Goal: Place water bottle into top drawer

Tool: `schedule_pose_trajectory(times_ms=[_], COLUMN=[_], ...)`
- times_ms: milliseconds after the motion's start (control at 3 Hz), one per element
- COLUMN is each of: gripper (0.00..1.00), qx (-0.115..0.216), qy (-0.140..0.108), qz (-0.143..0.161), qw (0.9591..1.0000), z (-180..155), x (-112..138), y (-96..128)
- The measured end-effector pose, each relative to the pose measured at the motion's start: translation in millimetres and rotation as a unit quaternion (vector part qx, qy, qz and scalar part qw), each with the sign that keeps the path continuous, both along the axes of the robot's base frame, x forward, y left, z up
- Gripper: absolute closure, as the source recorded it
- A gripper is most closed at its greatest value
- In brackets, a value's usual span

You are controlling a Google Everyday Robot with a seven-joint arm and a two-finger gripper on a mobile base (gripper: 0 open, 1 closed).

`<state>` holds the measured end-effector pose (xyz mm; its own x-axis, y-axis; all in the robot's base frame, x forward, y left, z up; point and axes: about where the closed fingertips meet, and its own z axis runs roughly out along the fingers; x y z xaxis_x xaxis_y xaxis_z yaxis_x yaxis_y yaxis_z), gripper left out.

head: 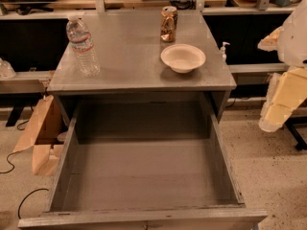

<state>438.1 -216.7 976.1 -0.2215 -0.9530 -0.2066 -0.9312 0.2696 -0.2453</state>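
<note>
No legible text or labels

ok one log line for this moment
water bottle upright on table left | top drawer open, empty | tool right of table, far from bottle

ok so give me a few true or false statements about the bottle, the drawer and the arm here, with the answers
1. The water bottle stands upright on the left of the table. True.
2. The top drawer is shut. False: it is pulled wide open.
3. The can sits inside the bowl. False: it stands behind the bowl, apart from it.
4. The end effector hangs to the right of the table, away from the water bottle. True.
</note>
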Motion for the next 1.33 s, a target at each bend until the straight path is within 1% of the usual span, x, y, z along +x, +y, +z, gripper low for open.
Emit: schedule_pose_trajectory(times_ms=[333,667,1000,1333], gripper=[0.0,0.0,0.0,0.0], qx=[0.0,0.045,0.144,0.258], qy=[0.0,-0.028,-0.074,-0.107], qz=[0.0,0.017,0.047,0.066], qw=[1.0,0.9984,0.9856,0.9578], z=[0.0,-1.5,2.0,5.2], x=[0.0,36.0,100.1,150.2], y=[0.0,19.4,60.7,104.8])
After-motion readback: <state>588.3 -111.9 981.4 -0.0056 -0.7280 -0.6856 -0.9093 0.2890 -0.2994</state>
